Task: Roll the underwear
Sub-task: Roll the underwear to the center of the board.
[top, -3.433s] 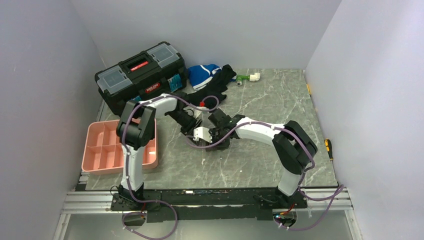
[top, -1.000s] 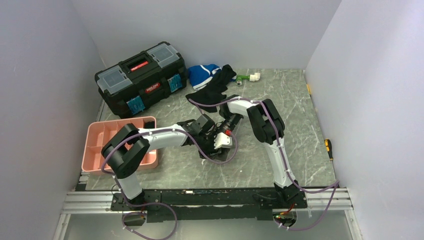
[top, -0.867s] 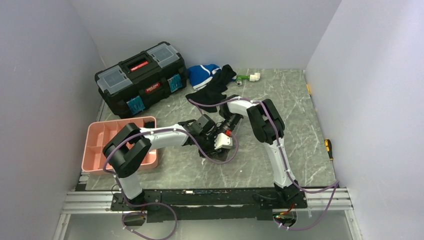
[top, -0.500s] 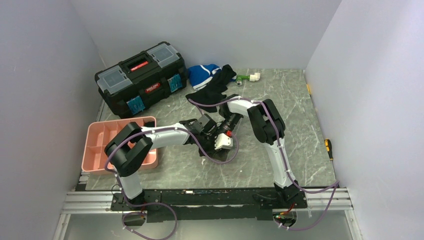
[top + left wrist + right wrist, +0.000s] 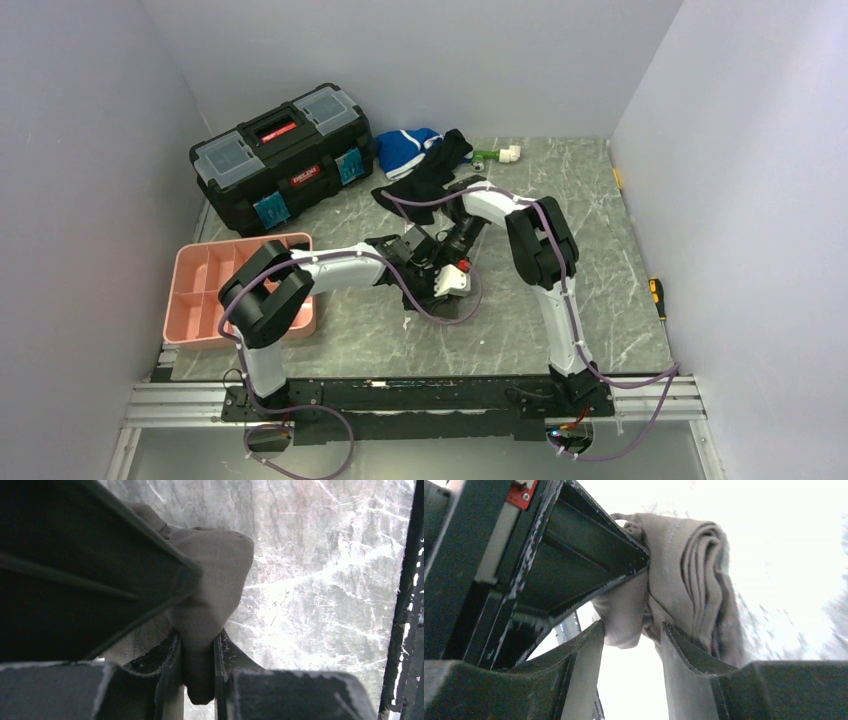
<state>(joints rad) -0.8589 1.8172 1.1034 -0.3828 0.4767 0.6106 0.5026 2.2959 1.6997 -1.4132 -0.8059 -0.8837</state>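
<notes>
Two grippers meet mid-frame: my left gripper [image 5: 197, 650] pinches the underwear [image 5: 215, 570], the right gripper [image 5: 631, 630] straddles it, grip unclear, so I would hold the roll tight.

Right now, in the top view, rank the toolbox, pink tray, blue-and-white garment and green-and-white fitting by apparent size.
1. toolbox, largest.
2. pink tray, a little smaller, though partly hidden.
3. blue-and-white garment.
4. green-and-white fitting, smallest.

Beige-tan underwear [image 5: 215, 580] — grey veined marble table [image 5: 600, 250], pink tray [image 5: 200, 290].
</notes>
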